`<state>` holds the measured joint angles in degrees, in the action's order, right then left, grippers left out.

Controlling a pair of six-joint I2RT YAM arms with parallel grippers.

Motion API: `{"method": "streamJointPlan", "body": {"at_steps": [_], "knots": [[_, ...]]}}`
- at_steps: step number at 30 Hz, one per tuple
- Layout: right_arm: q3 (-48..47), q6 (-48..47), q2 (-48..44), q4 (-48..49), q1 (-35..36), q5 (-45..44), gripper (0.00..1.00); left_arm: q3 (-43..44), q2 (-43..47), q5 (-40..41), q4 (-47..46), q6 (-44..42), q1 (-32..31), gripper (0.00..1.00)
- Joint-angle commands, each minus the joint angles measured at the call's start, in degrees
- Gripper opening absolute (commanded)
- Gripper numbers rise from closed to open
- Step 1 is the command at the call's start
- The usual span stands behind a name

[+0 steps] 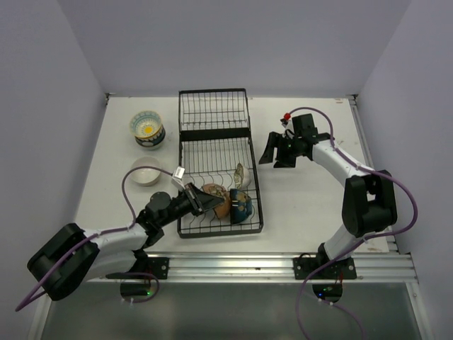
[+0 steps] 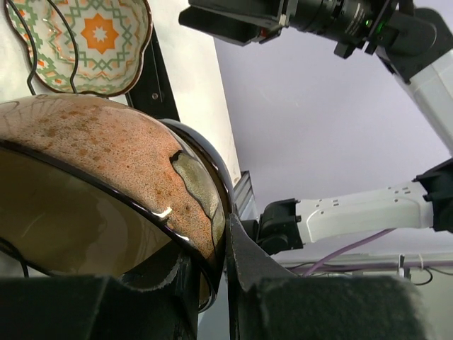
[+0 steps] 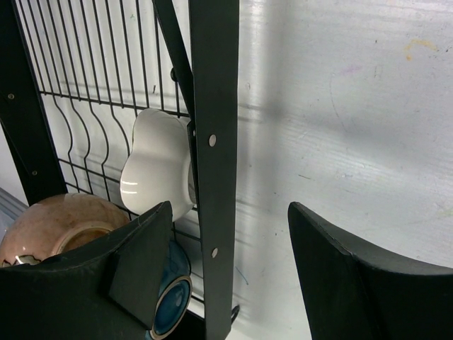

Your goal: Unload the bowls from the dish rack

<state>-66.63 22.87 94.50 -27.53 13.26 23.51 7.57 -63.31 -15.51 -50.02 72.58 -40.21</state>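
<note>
Gripping the brown speckled bowl [image 1: 218,201] by its rim, the left gripper [image 1: 204,200] is clamped tight on it in the dish rack [image 1: 212,120], lower centre of the top view.
The right gripper [image 1: 276,151] hangs spread wide, holding nothing, just right of the rack; a blue bowl [image 1: 241,206] stands beside the brown one.

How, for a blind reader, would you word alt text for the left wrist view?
The left gripper pinches the rim of a speckled brown bowl; beyond it, a green-and-orange patterned bowl stands in the dish rack.
</note>
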Motion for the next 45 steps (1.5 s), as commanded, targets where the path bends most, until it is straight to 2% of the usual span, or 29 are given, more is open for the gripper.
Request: {"method": "streamJointPlan", "body": {"at_steps": [1,8,16,19,20,25,26,28,29,30,31,32,33,35,36,38,39,41,45], "knots": [[-0.7,-0.6,-0.3,0.9,-0.3,0.3,0.7,1.1,0.5,4.8,-15.5,2.5,0.2,0.0],[-0.6,-0.7,-0.3,0.9,-0.5,0.4,0.7,2.1,-1.4,3.8,-19.2,4.5,0.2,0.0],[-0.3,-0.8,-1.0,1.0,-0.5,-0.2,0.7,4.1,2.0,3.0,-14.8,2.7,0.2,0.0],[-0.3,-0.8,-1.0,1.0,-0.4,-0.1,0.7,6.0,4.6,2.1,-9.3,0.0,0.3,0.0],[-0.3,-0.9,-1.1,1.1,-0.5,-0.2,0.7,6.5,7.1,2.3,-3.8,-1.2,0.3,0.0],[0.2,-0.8,-1.7,1.5,-0.5,-0.1,0.7,8.3,14.9,2.0,10.4,-8.6,3.3,0.0],[0.1,-0.6,-1.7,1.9,-0.5,0.0,0.7,10.9,17.1,1.5,17.3,-10.1,4.2,0.0],[0.4,-0.5,-1.9,2.2,-0.6,0.1,0.7,14.7,19.3,0.2,24.9,-15.7,7.2,0.0],[0.5,-0.4,-2.0,2.7,-0.6,0.2,0.7,19.3,19.4,-0.6,32.9,-17.9,8.5,0.0],[0.6,-0.2,-2.1,2.9,-0.6,0.3,0.7,22.4,19.1,-2.0,37.0,-23.0,11.3,0.0],[0.7,-0.2,-2.2,3.0,-0.7,0.7,0.7,25.2,17.7,-2.4,41.3,-25.8,12.4,0.0],[0.7,0.0,-2.4,3.4,-0.6,0.7,0.7,28.1,16.7,-2.5,49.8,-28.8,13.7,0.0],[0.7,0.1,-2.6,3.4,-0.6,0.9,0.7,34.9,15.4,-2.7,55.2,-35.0,16.0,0.0],[1.2,0.2,-3.3,4.0,-0.7,1.1,0.7,41.8,10.8,-3.6,66.8,-41.2,18.1,0.0],[1.2,0.2,-3.5,4.1,-0.7,1.2,0.7,47.1,9.4,-4.6,69.9,-46.0,20.8,0.0],[1.4,0.5,-4.3,4.7,-0.6,1.5,0.7,52.2,5.8,-5.3,77.0,-51.9,23.1,0.0],[1.4,0.6,-4.6,4.7,-0.7,1.8,0.7,57.2,4.4,-4.1,79.8,-53.1,25.2,0.0],[1.5,1.1,-5.2,5.2,-0.7,2.9,0.7,61.0,0.5,-2.2,86.2,-56.4,25.7,0.0],[1.6,2.3,-5.7,6.3,-0.6,5.6,0.7,66.7,-3.9,8.1,93.5,-61.8,25.7,0.0]]}}
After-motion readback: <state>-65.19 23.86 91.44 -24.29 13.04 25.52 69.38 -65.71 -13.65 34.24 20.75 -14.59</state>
